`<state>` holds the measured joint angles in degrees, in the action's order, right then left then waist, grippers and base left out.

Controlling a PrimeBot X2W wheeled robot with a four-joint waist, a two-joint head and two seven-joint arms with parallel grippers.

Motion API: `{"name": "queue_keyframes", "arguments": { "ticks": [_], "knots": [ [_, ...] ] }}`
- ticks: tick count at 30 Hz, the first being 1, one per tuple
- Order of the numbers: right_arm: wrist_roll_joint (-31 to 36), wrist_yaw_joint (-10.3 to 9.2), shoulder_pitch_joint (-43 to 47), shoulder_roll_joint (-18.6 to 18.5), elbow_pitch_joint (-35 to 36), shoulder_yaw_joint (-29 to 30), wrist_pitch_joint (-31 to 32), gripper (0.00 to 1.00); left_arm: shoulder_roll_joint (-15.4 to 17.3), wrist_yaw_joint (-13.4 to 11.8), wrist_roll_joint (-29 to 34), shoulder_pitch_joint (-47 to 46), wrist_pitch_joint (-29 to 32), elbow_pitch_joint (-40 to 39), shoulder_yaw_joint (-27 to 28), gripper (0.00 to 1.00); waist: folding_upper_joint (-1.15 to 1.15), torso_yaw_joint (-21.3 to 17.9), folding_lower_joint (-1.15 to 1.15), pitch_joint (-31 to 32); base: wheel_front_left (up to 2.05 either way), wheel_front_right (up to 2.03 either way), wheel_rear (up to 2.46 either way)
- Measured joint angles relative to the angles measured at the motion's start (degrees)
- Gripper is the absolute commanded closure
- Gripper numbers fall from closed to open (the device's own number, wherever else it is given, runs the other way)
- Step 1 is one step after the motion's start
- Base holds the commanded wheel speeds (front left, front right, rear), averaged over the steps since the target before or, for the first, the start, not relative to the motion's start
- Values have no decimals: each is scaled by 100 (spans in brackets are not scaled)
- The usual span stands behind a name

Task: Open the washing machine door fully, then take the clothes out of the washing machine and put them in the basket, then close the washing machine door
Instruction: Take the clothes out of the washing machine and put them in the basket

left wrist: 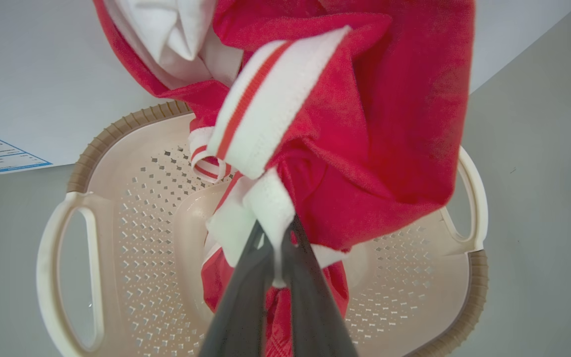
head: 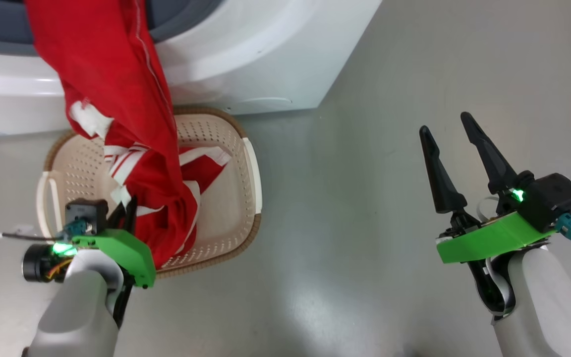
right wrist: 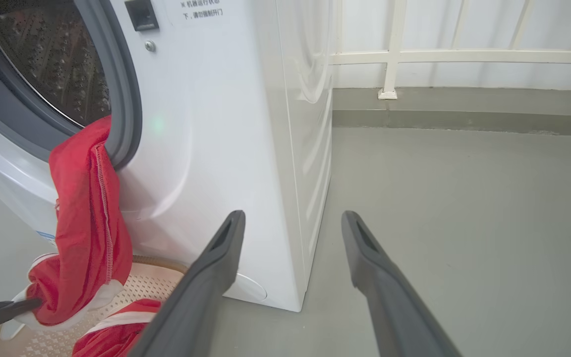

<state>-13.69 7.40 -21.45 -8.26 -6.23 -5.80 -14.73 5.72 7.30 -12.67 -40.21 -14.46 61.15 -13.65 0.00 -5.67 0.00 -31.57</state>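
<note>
Grey floor [head: 365, 223] carries the basket [head: 246, 208] beneath the left gripper [left wrist: 276, 232], fingers pinching the clothes [left wrist: 374, 148]; right gripper [head: 445, 124] gapes empty, washing machine [right wrist: 226, 124] left of its fingers.

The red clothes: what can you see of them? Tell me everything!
The clothes are bright red fabric with white striped trim. One end hangs out of the washing machine opening and drapes down its white front into the cream basket, where more red fabric lies. The left gripper has its dark fingers shut on a white edge above the basket.
</note>
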Motion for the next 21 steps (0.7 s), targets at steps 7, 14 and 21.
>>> {"name": "queue_keyframes", "arguments": {
  "ticks": [7, 14, 21],
  "knots": [
    [51, 0, -147, 60, 11, -71, 0, 0, 47, 1, -57, -488, 0, 569, -199, 100, 0, -121, 0, -297, 0, 0, 0],
    [51, 0, -241, 89, 14, -102, 0, 0, 156, 1, -148, -822, 0, 826, -326, 75, 0, -228, 0, -467, 0, 0, 0],
    [58, 0, -244, 110, 14, -105, 0, 0, 188, 1, -314, -935, 0, 961, -470, 50, 0, -269, 0, -551, 0, 0, 0]
  ]
}}
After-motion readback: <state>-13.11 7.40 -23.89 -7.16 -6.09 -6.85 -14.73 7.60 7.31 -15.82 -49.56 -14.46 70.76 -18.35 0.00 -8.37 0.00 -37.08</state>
